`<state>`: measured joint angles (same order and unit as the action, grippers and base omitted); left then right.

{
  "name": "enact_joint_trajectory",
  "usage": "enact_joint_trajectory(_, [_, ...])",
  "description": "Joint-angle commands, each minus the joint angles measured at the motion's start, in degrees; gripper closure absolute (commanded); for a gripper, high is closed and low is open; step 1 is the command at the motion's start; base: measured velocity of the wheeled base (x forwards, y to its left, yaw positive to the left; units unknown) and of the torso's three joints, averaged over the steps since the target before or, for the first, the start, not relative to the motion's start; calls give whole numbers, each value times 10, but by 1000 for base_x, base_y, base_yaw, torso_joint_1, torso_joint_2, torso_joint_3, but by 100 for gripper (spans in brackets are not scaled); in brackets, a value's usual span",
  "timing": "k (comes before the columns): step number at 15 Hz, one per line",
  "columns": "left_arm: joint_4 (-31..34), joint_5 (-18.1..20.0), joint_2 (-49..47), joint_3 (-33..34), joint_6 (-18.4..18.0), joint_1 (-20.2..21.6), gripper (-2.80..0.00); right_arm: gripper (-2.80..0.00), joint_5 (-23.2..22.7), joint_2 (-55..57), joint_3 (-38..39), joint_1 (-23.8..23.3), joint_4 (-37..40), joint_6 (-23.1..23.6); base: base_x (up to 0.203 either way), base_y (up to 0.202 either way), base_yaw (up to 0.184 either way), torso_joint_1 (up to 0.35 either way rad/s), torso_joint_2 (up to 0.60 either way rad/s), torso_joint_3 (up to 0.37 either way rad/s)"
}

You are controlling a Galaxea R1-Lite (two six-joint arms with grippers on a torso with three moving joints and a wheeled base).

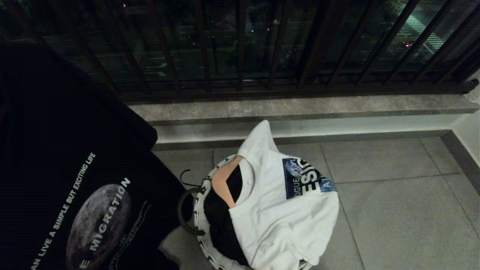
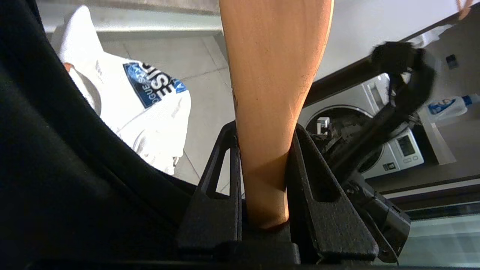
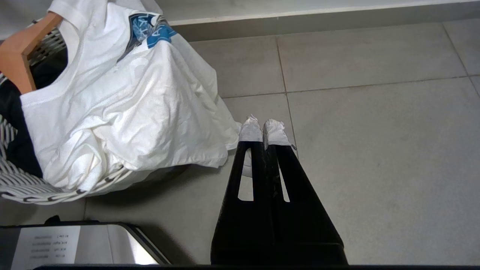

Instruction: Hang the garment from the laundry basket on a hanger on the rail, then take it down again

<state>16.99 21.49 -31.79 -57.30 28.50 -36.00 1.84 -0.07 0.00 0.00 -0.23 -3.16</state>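
Carrying the black T-shirt [image 1: 75, 180] on its wooden hanger [image 2: 273, 93] — left gripper [image 2: 262, 165] clamped on the wood, right gripper [image 3: 264, 129] pinched empty — probably next hooking onto the unseen rail.

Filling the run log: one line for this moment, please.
left gripper: shut on wooden hanger with black T-shirt | right gripper: shut, empty | laundry basket: white T-shirt

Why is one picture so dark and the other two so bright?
Head view: dim, night outside the window bars, so the black shirt almost vanishes. Left wrist view: bright, the wooden hanger fills it. Right wrist view: evenly lit; the white shirt shades the floor.
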Motion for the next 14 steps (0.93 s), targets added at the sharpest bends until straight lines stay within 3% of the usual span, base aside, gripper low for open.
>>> enact_joint_trajectory(1, [1,2,26,1,4,1,0,0,0,0,0,0,0,0,0,0,0,0,0,0])
enact_joint_trajectory(14, [30,2,69,13,6,1,0,0,0,1,0,0,0,0,0,0,0,0,0,0])
